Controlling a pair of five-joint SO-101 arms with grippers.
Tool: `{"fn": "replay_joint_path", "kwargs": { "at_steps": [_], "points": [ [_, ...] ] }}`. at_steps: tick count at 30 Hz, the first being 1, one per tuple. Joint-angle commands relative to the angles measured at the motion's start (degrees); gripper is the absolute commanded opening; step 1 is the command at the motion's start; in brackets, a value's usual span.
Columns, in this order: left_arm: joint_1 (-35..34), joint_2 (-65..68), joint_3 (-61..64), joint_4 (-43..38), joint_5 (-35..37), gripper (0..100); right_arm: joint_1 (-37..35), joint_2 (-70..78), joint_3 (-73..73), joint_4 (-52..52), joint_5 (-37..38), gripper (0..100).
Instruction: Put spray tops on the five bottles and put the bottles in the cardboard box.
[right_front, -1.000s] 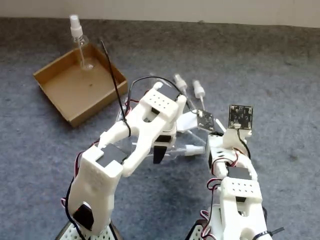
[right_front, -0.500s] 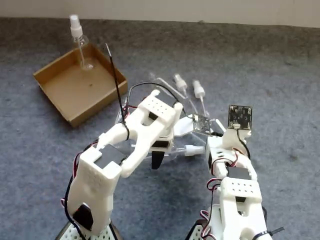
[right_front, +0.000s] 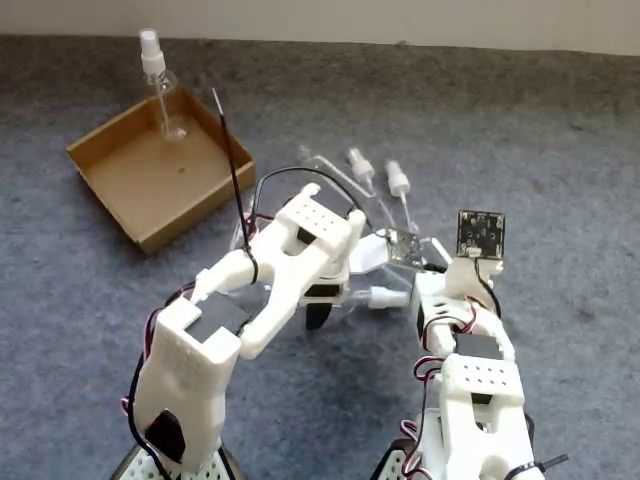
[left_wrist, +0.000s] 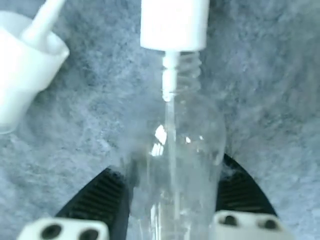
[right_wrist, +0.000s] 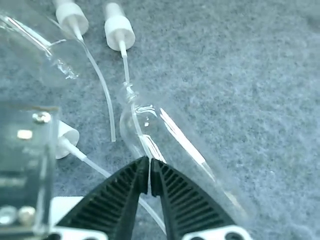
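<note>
My left gripper (left_wrist: 170, 172) is shut on a clear bottle (left_wrist: 172, 150) that lies sideways over the carpet (right_front: 318, 305). A white spray top (left_wrist: 174, 22) hangs at the bottle's neck with its tube inside and its cap apart from the thread. My right gripper (right_wrist: 149, 161) is shut just short of a second clear bottle (right_wrist: 175, 142) lying on the carpet; a thin tube runs under its fingers. Two loose spray tops (right_wrist: 119, 27) lie beyond, and another bottle (right_wrist: 40, 50) beside them. The cardboard box (right_front: 120, 200) sits at the far left with one capped bottle (right_front: 160, 90) standing in it.
Grey carpet covers the table. A further loose spray top (left_wrist: 22, 65) lies close to the held bottle. The left arm's camera board (right_wrist: 22, 150) sits near my right gripper. A black cable (right_front: 232, 170) arcs between the box and the left arm.
The left arm has come down a little and closed on the bottle, uncovering more of the loose spray tops. The right arm has kept still.
</note>
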Motion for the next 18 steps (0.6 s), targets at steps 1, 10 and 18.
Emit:
{"fn": "replay_joint_path", "kwargs": {
  "at_steps": [1,10,18],
  "points": [
    [0.31,-0.84,0.04,-1.67,2.46,6,-0.48,-1.8,-1.01,-1.36,-0.18,1.2],
    [0.22,-5.93,0.66,-1.67,5.63,6,-0.48,-1.8,-0.84,-1.45,-0.35,1.2],
    [0.66,-7.78,3.21,-2.11,7.03,6,-0.84,-2.07,-4.7,9.63,-6.42,1.2]
  ]
}}
